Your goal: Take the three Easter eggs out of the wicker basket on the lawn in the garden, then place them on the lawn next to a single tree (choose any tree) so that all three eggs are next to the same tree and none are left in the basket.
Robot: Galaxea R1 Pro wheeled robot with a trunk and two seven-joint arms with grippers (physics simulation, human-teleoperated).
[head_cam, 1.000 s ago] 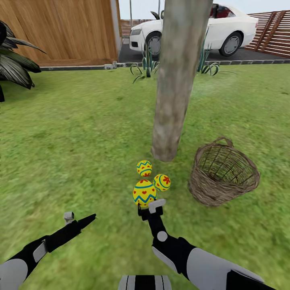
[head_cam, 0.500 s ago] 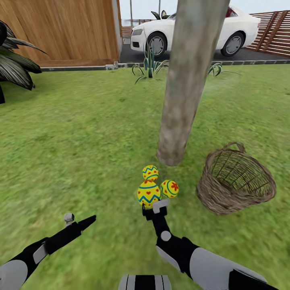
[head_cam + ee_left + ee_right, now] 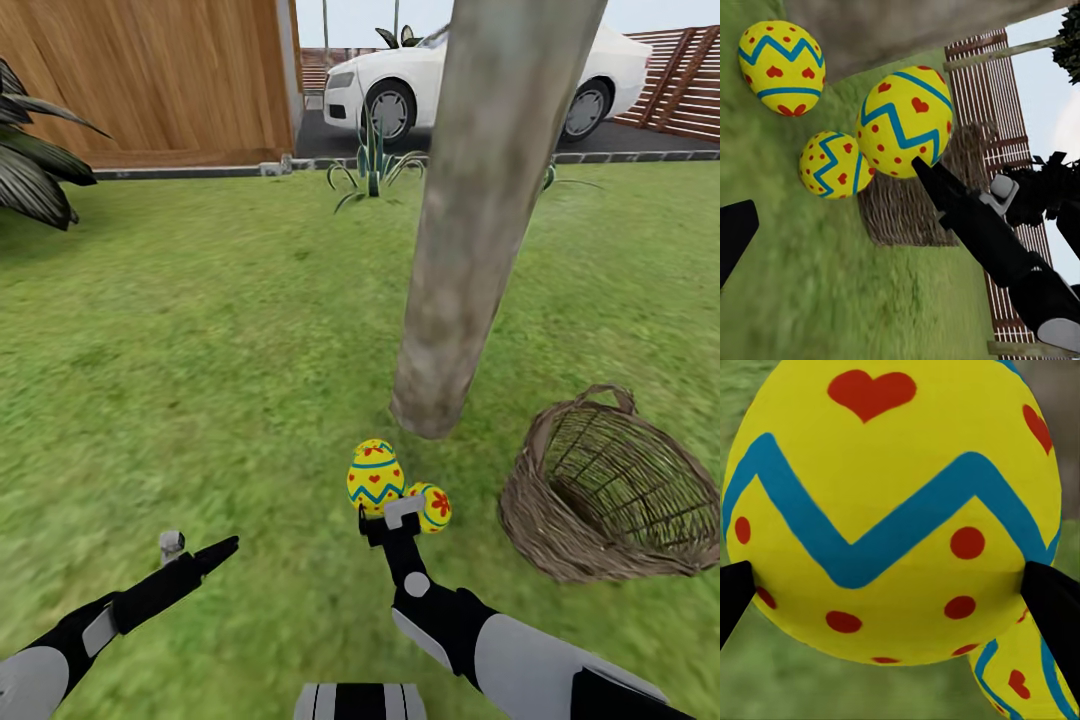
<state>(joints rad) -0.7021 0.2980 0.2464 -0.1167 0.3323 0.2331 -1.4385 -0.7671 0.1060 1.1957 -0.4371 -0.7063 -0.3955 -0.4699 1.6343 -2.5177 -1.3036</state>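
Head view puts the right end effector (image 3: 392,516) low over the lawn (image 3: 200,340), closed on the held egg (image 3: 375,475), whose long axis stands close to upright with the narrow end up. In the right wrist view that egg (image 3: 889,517) sits squarely between the two dark fingertips (image 3: 1054,600), both pressed to its sides. The move that matters is downward and slightly forward: the tree (image 3: 480,220) rises just beyond the egg, its foot near, so lowering and releasing here should leave the egg beside the trunk.

A second egg (image 3: 434,505) lies on the grass just right of the end effector, partly hidden by it. The left wrist view shows all three: the held egg (image 3: 904,120), the one beside it (image 3: 834,163), and a third (image 3: 781,67) lying nearer the trunk (in the head view it may be behind the held egg; I cannot tell).

The left end effector (image 3: 195,553) hangs well to the left over bare grass, apart from everything; whether its jaws are parted I cannot tell. The wicker basket (image 3: 620,495) stands upright to the right of the trunk, and no egg shows in its open mouth. The nearest obstruction is the egg at the right, which a careless release could nudge.
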